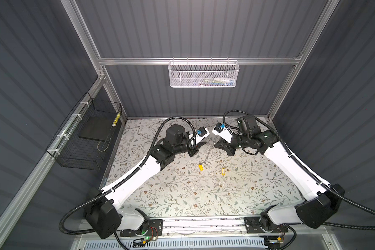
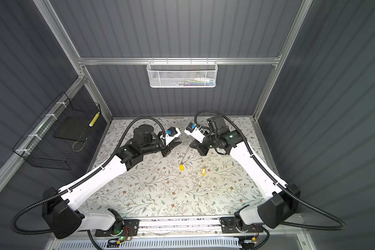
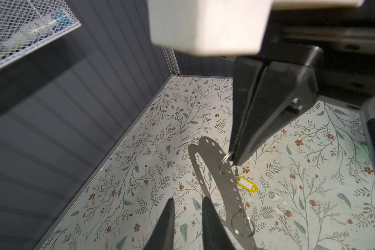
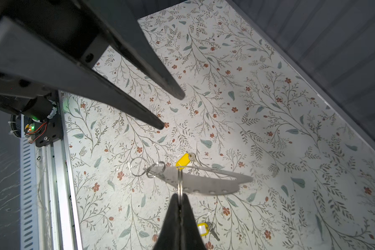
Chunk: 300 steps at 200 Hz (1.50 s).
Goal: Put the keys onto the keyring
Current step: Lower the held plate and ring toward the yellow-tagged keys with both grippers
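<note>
Right wrist: ring (image 4: 180, 179) in right hand (image 4: 179, 197)

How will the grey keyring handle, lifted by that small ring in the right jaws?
Probably stiff: the held keyring looks flat, unbent. Likely to swing or twist: the right gripper pinches only a thin split ring through one hole.
</note>
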Motion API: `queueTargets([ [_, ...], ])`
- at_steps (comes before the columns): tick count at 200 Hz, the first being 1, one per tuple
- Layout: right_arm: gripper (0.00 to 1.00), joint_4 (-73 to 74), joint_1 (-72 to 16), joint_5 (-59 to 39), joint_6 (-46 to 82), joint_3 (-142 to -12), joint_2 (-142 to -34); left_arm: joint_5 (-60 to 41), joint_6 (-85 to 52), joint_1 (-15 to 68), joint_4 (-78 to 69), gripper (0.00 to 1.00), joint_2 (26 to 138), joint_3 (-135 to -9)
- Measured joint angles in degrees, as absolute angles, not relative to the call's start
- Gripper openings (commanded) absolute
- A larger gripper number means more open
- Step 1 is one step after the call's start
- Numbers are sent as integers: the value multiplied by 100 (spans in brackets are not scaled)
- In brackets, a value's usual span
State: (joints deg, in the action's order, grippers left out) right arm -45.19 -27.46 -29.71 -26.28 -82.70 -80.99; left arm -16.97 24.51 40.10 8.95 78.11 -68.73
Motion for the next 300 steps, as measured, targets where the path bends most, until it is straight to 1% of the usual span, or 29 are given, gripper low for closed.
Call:
queueTargets([
  [23,0,-4755,-2779,-2980,-2689,-8399,-8162,-1955,2521,4010,941,28,7839,-6873],
  [97,0,-4978,-2842,-3100,-2746,-8429,-8204,-2821,2648,4056,1000,28,8051,-6908],
  [168,0,-4978,-2862,-3201,-2759,-8429,-8204,-3170,2685,4095,1133,24,8206,-7008],
  [234,0,-5052,-2891,-3264,-2777,-8429,-8204,-3242,2689,4095,1122,16,8204,-7015],
  [268,0,-5096,-2904,-3299,-2818,-8429,-8204,-3264,2716,4095,1131,8,8204,-7035],
  [285,0,-5098,-2904,-3288,-2838,-8429,-8204,-3284,2735,4095,1149,0,8204,-7046],
  [300,0,-5100,-2899,-3271,-2858,-8429,-8204,-3306,2746,4093,1164,0,8204,-7050],
])
